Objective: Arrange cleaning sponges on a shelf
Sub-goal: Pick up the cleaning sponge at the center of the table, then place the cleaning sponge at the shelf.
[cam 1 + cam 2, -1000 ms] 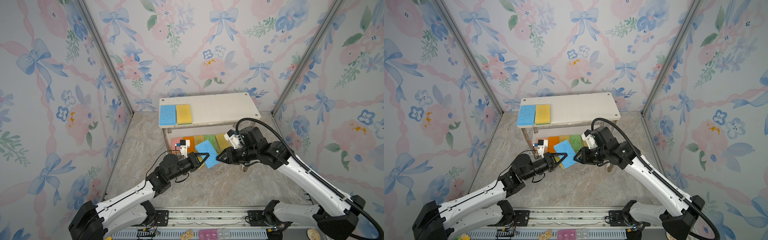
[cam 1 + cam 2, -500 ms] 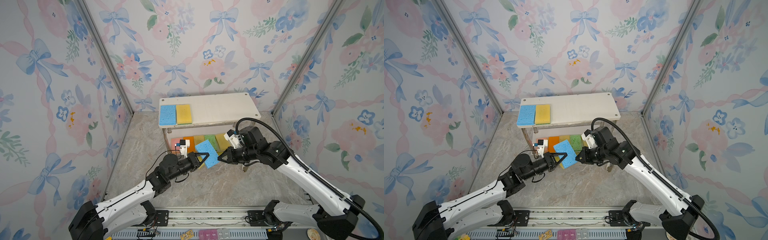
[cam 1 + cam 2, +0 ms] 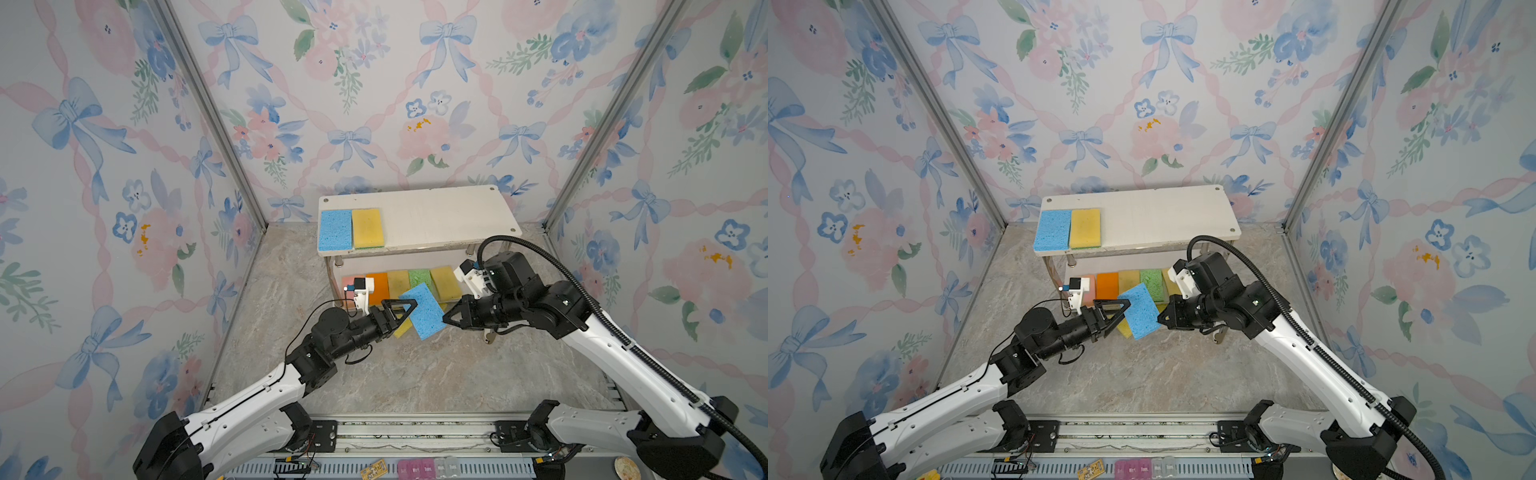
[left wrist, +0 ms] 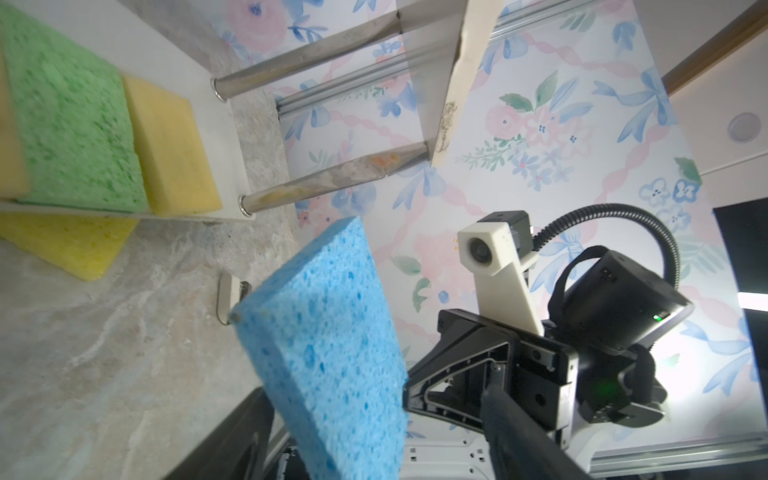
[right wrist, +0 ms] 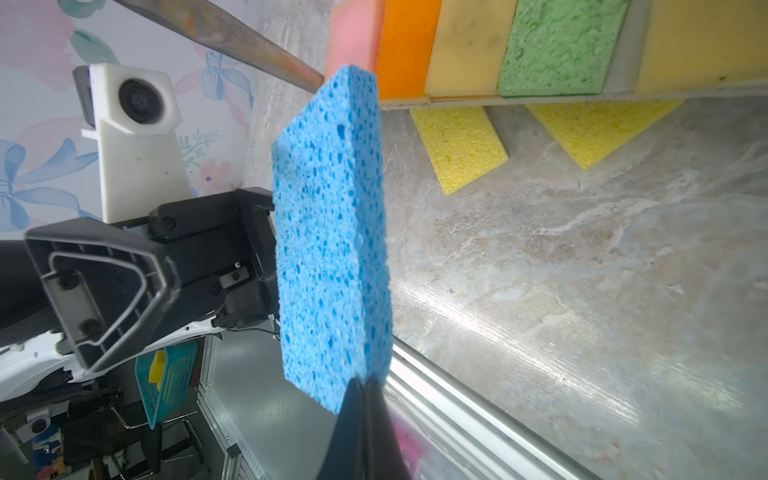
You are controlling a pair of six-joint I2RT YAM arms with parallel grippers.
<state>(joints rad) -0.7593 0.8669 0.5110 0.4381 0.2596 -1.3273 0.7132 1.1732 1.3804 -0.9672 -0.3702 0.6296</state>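
The blue sponge hangs in the air in front of the shelf, between both arms. The right gripper has its fingers clamped on one end of it, while the left gripper has its fingers apart around the opposite edge. The sponge looks light, soft and porous, so a pinch across its thickness near an edge should hold it. No label or writing is readable.

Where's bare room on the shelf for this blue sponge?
Top board: bare from the mustard sponge to its right end, which looks like the best spot. Lower board: crowded, with a row of sponges edge to edge and no gap wide enough. Floor: two yellow sponges lie at that board's front edge; farther out it is bare.
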